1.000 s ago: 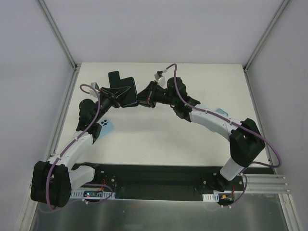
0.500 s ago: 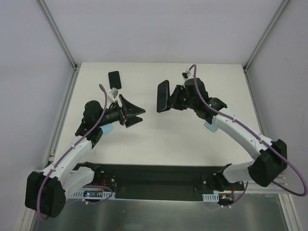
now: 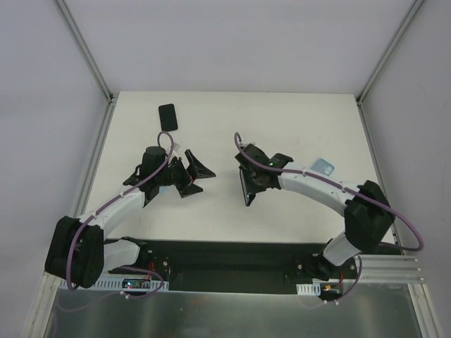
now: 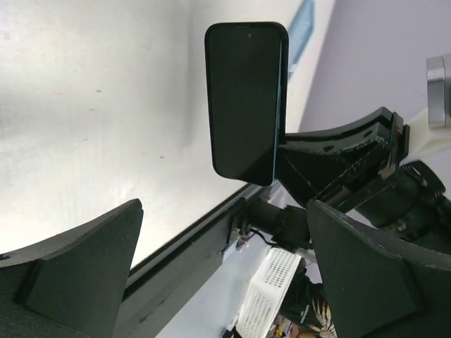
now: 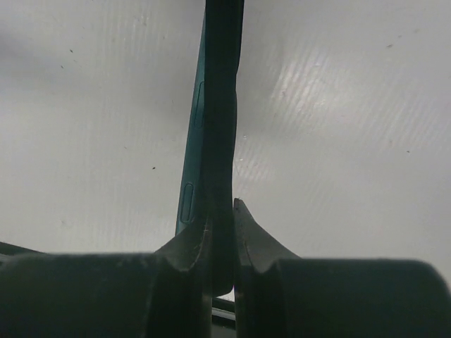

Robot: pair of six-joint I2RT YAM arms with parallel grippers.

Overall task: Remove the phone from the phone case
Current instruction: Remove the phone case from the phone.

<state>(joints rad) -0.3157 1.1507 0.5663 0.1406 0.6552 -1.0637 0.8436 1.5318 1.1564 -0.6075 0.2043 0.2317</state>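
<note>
My right gripper [image 3: 248,180] [image 5: 222,211] is shut on the lower end of the phone [image 3: 248,197] [image 5: 218,105], held on edge over the middle of the table. The phone has a black front and a teal side with buttons. In the left wrist view the phone [image 4: 243,98] faces me with its dark screen, and the right gripper's fingers [image 4: 331,155] are behind it. My left gripper [image 3: 204,179] [image 4: 224,208] stands wide open and holds nothing, a short way left of the phone. I cannot tell whether a case is still on the phone.
A flat black rectangle [image 3: 168,116] lies at the back left of the table. A small light-blue piece [image 3: 323,167] [image 4: 303,24] lies beside the right arm. Metal frame posts [image 3: 84,49] rise at the table's back corners.
The left gripper opened, let go of the phone and moved lower. The right arm carried the phone away to the right, then toward the front middle.
</note>
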